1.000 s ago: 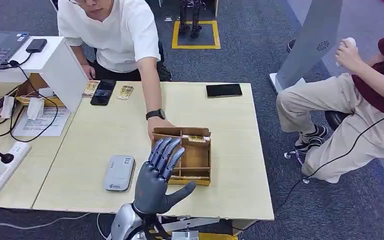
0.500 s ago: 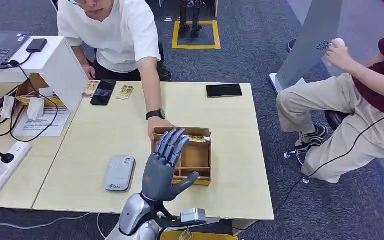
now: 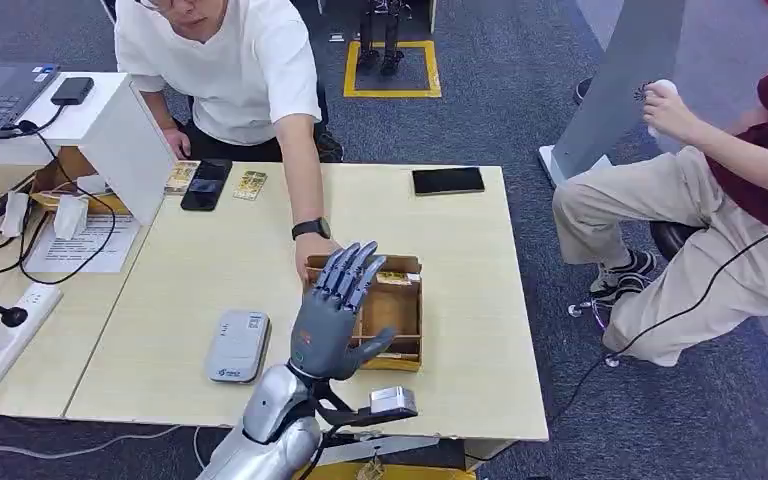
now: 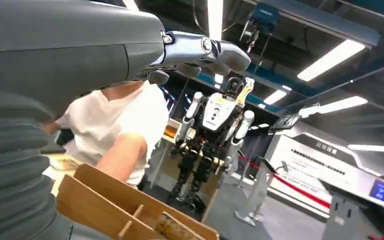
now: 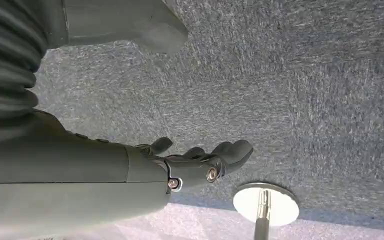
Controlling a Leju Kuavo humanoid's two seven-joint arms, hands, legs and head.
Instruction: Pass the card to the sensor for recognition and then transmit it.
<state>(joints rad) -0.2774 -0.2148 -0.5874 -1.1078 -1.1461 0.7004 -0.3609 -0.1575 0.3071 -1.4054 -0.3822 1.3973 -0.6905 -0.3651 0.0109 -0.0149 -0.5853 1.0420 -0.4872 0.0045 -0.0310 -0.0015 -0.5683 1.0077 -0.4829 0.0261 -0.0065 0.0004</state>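
One left robot hand (image 3: pixel 332 318) hovers with fingers spread, holding nothing, above the wooden box (image 3: pixel 392 312) on the desk (image 3: pixel 210 270); a card (image 3: pixel 394 277) lies just beyond its fingertips.

Silver left arm (image 3: pixel 265 430), dark grey left hand (image 3: pixel 332 315) (cover ribbed, possibly rubber).

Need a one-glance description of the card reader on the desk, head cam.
On the light wooden table, look near the front edge, just left of the open wooden box and the raised left hand. The card reader is a flat, rounded grey-white slab with a label, unlike the black phones at the far edge.
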